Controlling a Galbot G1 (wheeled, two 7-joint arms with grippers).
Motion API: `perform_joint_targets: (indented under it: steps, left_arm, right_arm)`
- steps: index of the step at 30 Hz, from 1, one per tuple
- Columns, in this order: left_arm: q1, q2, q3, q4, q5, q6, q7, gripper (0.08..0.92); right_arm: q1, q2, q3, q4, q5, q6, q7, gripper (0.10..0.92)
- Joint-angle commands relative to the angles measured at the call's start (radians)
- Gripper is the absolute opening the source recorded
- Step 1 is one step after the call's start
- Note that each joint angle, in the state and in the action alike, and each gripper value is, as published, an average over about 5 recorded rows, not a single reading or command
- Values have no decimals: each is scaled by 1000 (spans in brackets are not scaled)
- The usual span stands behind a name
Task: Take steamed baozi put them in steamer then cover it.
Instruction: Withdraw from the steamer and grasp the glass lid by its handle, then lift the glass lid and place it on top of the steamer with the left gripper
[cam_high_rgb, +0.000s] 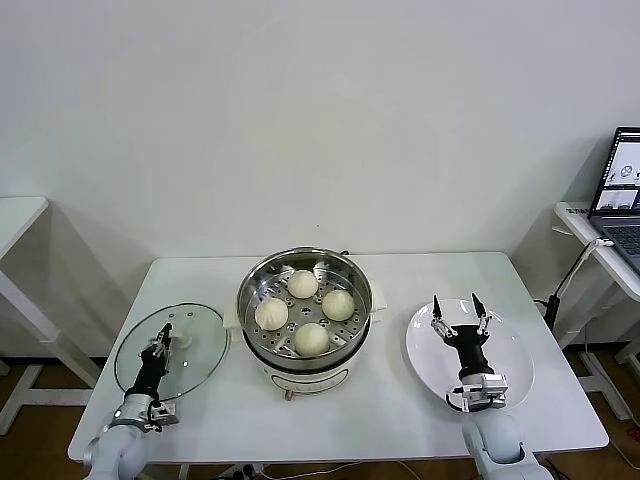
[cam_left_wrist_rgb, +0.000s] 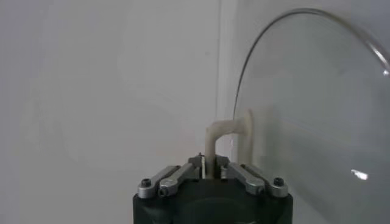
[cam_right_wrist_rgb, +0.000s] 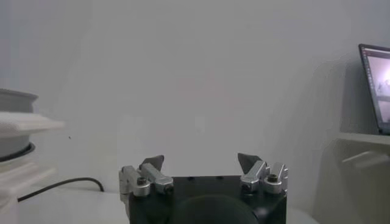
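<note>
White table (cam_high_rgb: 200, 400): four smooth cream baozi (cam_high_rgb: 303, 284) inside shiny steamer (cam_high_rgb: 258, 283).

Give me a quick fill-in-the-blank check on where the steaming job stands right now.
1. The steamer holds ____ baozi on its perforated tray.
2. The left gripper is shut on the cream handle of the glass ____.
3. The right gripper hovers with fingers open over the white plate, which holds ____ baozi.
4. The steamer is not yet ____.

Missing words: four; lid; no; covered
</note>
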Motion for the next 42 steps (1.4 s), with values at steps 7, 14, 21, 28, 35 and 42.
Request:
perform_joint_targets:
  steps: [7,14,21,28,35,42]
  left_arm:
    - [107,57,-201,-527,-143,79,41,187]
    - [182,63,-100,-877,-165,181,122,187]
    - [144,10,266,-956,-42,345,243,187]
    - [11,-94,506,-852,90,468,359,187]
    - [-76,-171,593,-703,191,515,445,187]
    - [-105,-233,604,-633,285,524,485,187]
  right_arm:
    - [5,2,-5,3,-3,0,0,823]
    - [7,4,-4,11,-4,-2,1,823]
    - [5,4,2,13,-3,-7,-1,823]
    - [4,7,12,2,-6,-20,3,823]
    - [8,16,17,-18,-10,-18,2,823]
    - [14,24,18,-33,-17,-17,1,823]
